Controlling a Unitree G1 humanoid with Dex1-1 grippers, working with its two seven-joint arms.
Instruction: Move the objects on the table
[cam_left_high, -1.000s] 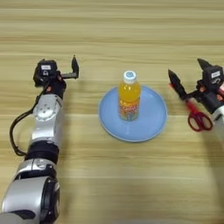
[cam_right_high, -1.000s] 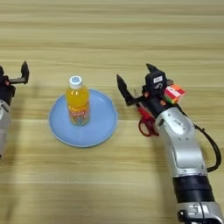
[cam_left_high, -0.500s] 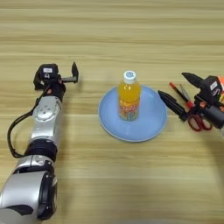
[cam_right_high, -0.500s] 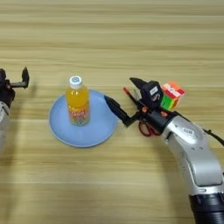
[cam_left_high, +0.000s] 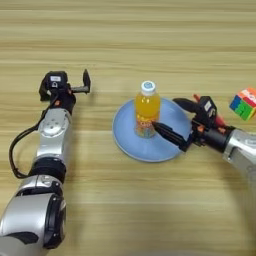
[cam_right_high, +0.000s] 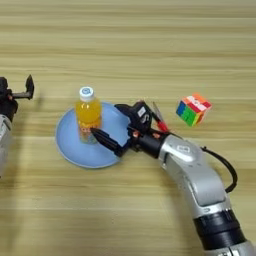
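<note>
A small orange-juice bottle (cam_left_high: 146, 111) with a white cap stands upright on the round light-blue plate (cam_left_high: 126, 136) at the table's middle. My right gripper (cam_left_high: 164, 113) is open, its two black fingers reaching over the plate's right half. Its near fingertip lies close to the bottle's base; I cannot tell whether it touches. Red-handled scissors (cam_right_high: 162, 126) lie mostly hidden behind that gripper's wrist. The multicoloured puzzle cube (cam_right_high: 193, 109) sits on the table to the right. My left gripper (cam_left_high: 65, 86) is held open above the wood, left of the plate.
The wooden table (cam_left_high: 130, 35) fills both views. My left arm (cam_left_high: 50, 145) lies along the left side with a black cable looped beside it. The right forearm (cam_right_high: 200, 185) crosses the lower right of the table.
My right gripper has swung left from over the scissors onto the plate, close to the bottle, which uncovered the cube. The left arm has hardly moved.
</note>
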